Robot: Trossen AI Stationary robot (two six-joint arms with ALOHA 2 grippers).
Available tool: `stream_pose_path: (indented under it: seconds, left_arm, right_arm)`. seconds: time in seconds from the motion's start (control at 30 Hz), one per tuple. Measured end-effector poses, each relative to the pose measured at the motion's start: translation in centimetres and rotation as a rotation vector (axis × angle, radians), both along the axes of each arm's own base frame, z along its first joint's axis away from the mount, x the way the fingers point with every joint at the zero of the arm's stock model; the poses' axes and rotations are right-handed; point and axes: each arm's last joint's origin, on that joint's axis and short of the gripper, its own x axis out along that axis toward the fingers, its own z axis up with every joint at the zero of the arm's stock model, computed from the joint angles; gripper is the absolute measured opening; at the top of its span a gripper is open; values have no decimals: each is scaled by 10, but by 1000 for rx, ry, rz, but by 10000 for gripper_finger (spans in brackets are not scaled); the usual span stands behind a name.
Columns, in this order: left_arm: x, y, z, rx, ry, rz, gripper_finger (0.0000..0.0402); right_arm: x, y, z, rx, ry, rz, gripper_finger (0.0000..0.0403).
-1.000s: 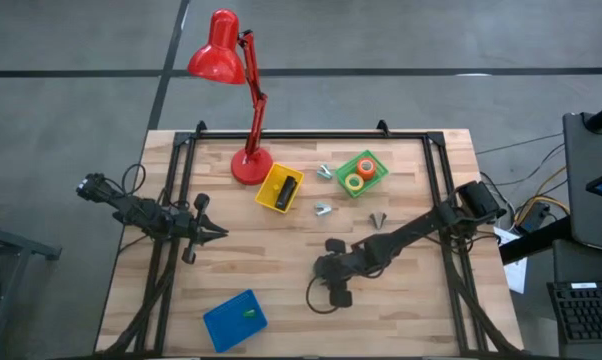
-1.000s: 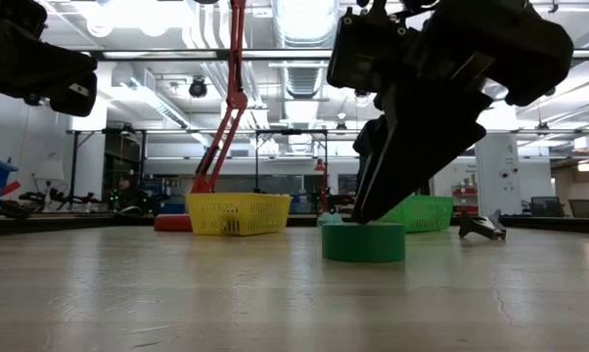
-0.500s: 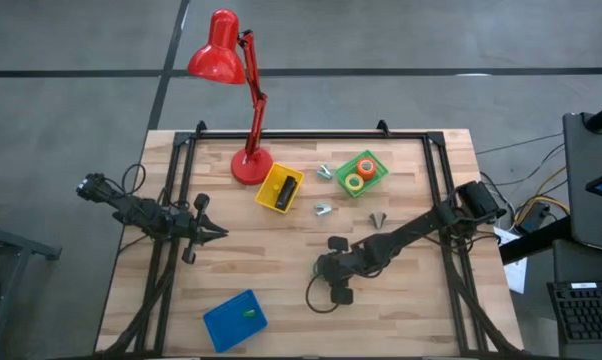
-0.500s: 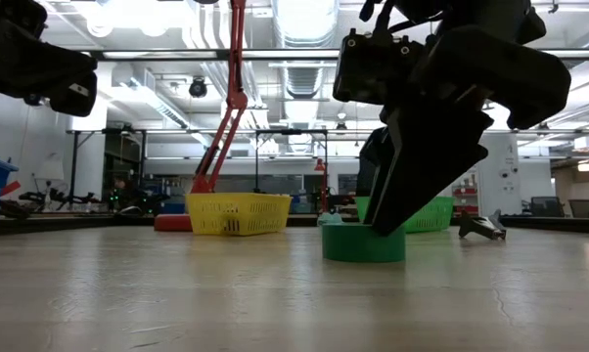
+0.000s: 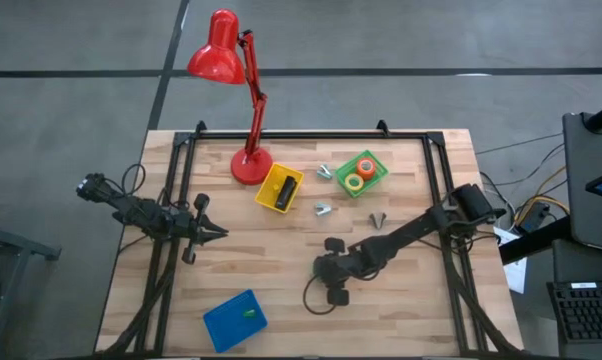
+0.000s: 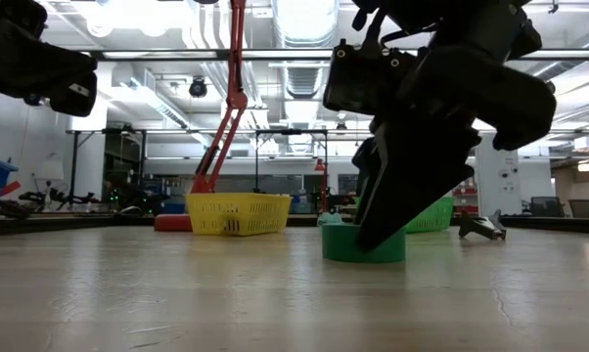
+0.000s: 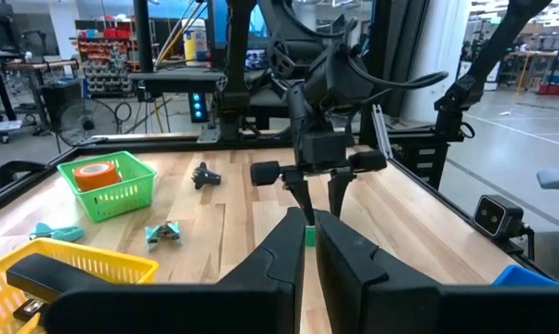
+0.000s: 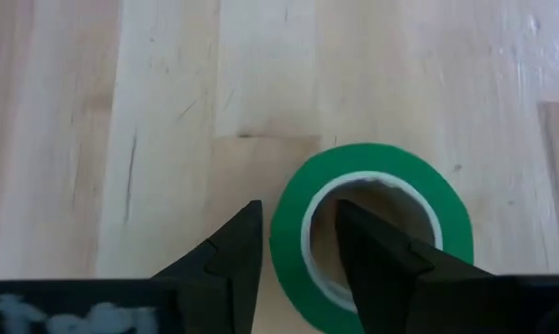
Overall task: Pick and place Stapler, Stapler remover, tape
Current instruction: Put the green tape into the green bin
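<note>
One blue bin [image 5: 231, 322] sits nearest the front edge of the wooden table [image 5: 281, 270], left of centre, with a small green item inside it that is too small to identify. A little farther in, right of centre, the right gripper [image 8: 298, 223] points down at the green tape roll [image 8: 447, 218], which lies flat on the bare wood. Its jaws stand apart and straddle the roll's wall, one finger just outside the ring and the other down inside the pale core; they are not clamped on it, and the roll rests on the table. In the low view the dark fingers cover part of the roll's side. Over at the left side of the table, the left gripper [image 5: 219, 233] hangs above the wood, its fingers drawn narrow, almost together, with nothing between them. Beyond the right gripper lie three small metal claws: one [image 5: 377, 217] just past it, one [image 5: 322, 209] near the table's middle and one [image 5: 324, 171] farther back. Behind these stands a yellow basket [image 5: 269, 190] holding the black stapler [image 5: 287, 189], and to its right a green basket [image 5: 378, 172] holding an orange roll [image 5: 366, 167] and a yellow roll [image 5: 353, 183]. Farthest back, a red desk lamp [image 5: 221, 50] stands on its round base beside the yellow basket.
</note>
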Motion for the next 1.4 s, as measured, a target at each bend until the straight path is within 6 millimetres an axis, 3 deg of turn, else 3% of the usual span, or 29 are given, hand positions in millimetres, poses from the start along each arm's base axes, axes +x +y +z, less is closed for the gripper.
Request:
stream_pose_path:
  seconds: [0.27,0.43,0.67,0.87,0.97,1.1,1.4]
  left_arm:
    - [0,0,0,1,0,0,35]
    - [0,0,0,1,1,0,35]
    - [0,0,0,2,4,0,35]
    - [0,0,0,3,5,0,35]
    - [0,0,0,3,6,0,35]
    - [0,0,0,3,5,0,35]
    - [0,0,0,3,6,0,35]
  right_arm:
    - [4,-10,7,-93,8,42,43]
    - [1,-37,43,-231,31,66,34]
    - [-24,-103,97,-488,40,-113,42]
    - [-62,-180,119,-385,12,-353,40]
    - [-80,-213,115,-241,-31,-451,45]
    - [-94,-239,100,-113,-82,-500,50]
    - [-102,-257,70,-73,-6,-552,53]
